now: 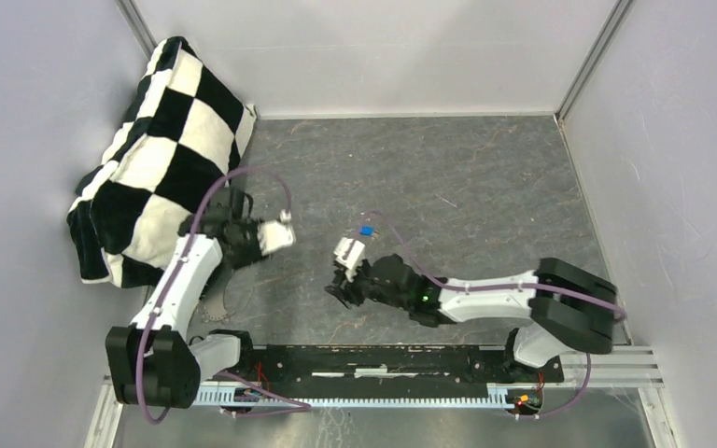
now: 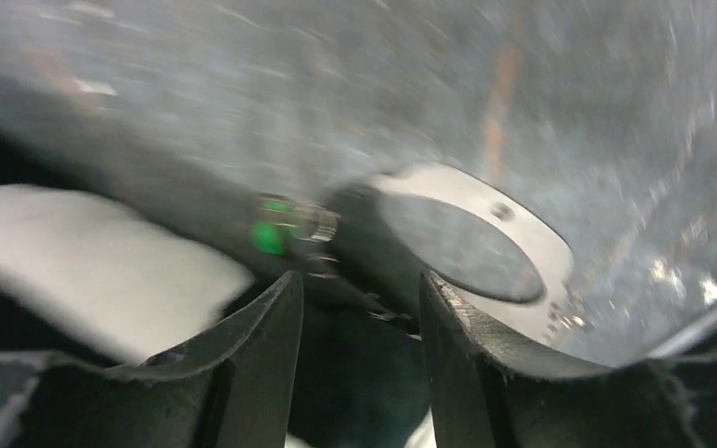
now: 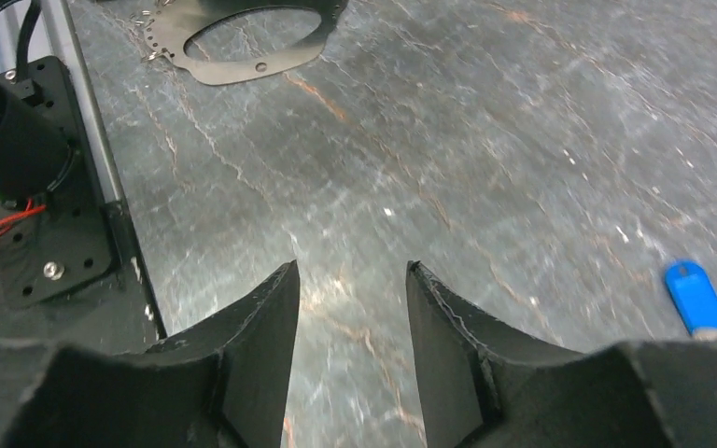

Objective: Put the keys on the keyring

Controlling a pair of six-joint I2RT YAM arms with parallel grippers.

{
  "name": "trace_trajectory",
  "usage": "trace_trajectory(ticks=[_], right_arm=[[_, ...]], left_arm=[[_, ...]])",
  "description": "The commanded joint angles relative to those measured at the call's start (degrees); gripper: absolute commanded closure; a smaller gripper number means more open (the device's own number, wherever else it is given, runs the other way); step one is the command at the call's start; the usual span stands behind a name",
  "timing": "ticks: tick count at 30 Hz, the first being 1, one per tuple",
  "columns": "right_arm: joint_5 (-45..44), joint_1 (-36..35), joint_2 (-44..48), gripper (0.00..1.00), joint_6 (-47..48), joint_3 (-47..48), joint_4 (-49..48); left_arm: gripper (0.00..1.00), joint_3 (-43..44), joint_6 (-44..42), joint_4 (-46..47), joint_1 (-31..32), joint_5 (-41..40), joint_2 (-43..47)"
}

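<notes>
The blue-headed key (image 1: pixel 367 229) lies on the dark mat; in the right wrist view it (image 3: pixel 697 299) is off to the right of the fingers. The green-headed key (image 2: pixel 269 229) shows blurred just beyond my left fingertips, next to the keyring (image 2: pixel 551 252), a flat grey metal oval loop. The keyring also shows near the left arm's base (image 1: pixel 215 318) and far ahead in the right wrist view (image 3: pixel 243 67). My left gripper (image 2: pixel 359 289) (image 1: pixel 233 245) is open and holds nothing. My right gripper (image 3: pixel 350 280) (image 1: pixel 336 291) is open and empty above bare mat.
A black-and-white checkered cloth (image 1: pixel 163 149) is bunched in the back left corner. Grey walls close in the mat on three sides. A black rail (image 1: pixel 383 359) runs along the near edge. A black mount plate with red wires (image 3: pixel 47 233) sits left of the right fingers.
</notes>
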State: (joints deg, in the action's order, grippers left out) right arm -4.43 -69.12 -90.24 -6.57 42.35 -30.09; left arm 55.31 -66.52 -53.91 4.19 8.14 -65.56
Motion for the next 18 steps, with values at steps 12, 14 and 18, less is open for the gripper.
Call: trace_trajectory(ticks=[12, 14, 18], right_arm=[[-9.1, 2.8, 28.5, 0.44, -7.7, -24.6, -18.0], [-8.4, 4.0, 29.4, 0.44, -8.5, -25.5, -18.2], [-7.7, 5.7, 30.7, 0.44, -10.1, -26.9, -18.3]], left_arm=[[0.49, -26.6, -25.4, 18.0, -0.2, -15.7, -0.9], [0.49, -26.7, -24.1, 19.5, 0.8, -13.2, -2.3], [0.52, -25.6, -17.8, 22.1, 5.0, -9.3, -6.3]])
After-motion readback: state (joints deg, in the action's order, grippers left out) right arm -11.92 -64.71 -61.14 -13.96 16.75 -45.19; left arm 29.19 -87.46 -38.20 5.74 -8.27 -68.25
